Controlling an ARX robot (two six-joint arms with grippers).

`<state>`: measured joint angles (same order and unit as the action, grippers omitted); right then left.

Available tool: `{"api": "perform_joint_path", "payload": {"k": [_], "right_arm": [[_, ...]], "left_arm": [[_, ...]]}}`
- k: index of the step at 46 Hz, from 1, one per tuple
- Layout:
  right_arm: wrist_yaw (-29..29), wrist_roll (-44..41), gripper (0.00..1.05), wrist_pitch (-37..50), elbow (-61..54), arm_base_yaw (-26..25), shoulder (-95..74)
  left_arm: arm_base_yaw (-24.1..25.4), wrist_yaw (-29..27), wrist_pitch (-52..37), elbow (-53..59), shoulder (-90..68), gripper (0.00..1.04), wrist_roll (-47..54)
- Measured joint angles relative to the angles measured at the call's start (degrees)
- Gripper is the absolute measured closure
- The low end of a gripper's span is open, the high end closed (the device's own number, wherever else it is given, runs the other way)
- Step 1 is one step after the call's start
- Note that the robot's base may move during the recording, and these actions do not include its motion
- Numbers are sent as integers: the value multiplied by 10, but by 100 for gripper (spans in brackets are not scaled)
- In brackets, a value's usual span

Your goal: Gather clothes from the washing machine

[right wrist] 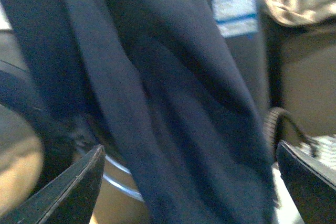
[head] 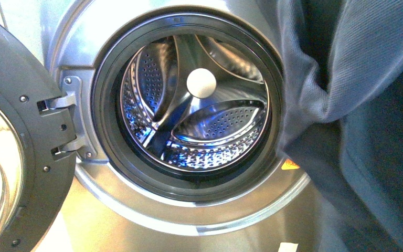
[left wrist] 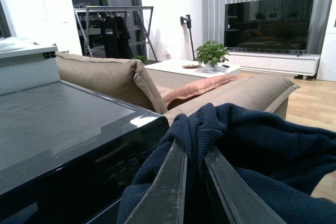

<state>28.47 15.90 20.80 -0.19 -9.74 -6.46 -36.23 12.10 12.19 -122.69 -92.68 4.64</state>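
Door point(head: 10, 131): far left of the front view, swung fully open, hinges on its right edge.
Washing machine point(head: 152, 220): its silver front fills the centre and lower part of the frame.
Drum point(head: 189, 105): centre of the frame, perforated steel. We see no fabric inside it.
Clothes point(head: 357, 105): right third of the front view, hanging in long folds outside the opening. They cover the rim's right edge and part of the orange sticker point(head: 289, 165).
Left gripper point(left wrist: 194, 151): clenched on a bunched fold of the clothes, above the black top panel point(left wrist: 58, 124) (sofa point(left wrist: 105, 77) and television point(left wrist: 268, 22) beyond).
Right gripper point(right wrist: 189, 153): fingers spread wide, grasping nothing. The cloth hangs just beyond them, and we cannot tell whether it touches.
Step in hand: we judge the garment is lifted in front of the drum, ready to be loaded.
Next move calls for: a firm left-hand grip, the hanging end fed through the opening into the drum, and perhaps right-hand support lower down. The drop-off place is the open drum.
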Motion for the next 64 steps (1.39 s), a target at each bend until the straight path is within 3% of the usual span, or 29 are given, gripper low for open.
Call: {"api": "perform_joint_path", "payload": {"k": [6,12,26,33,40,64], "right_arm": [[161,147,7,128,3,-37,-47],[204,191,7,203,5,-33,-119],[174,132,7,380,84,19,-346],[170,101,7,487,141,12,-477],[204,99,7,579,221,-14,-627],[212,100,7,591,229,-17,-683]], "left_arm": [[0,0,0,0,0,98,0],[0,0,1,0,0,98,0],[0,0,1,0,0,98,0],[0,0,1,0,0,98,0],[0,0,1,0,0,98,0],[0,0,1,0,-1,98,0]]}}
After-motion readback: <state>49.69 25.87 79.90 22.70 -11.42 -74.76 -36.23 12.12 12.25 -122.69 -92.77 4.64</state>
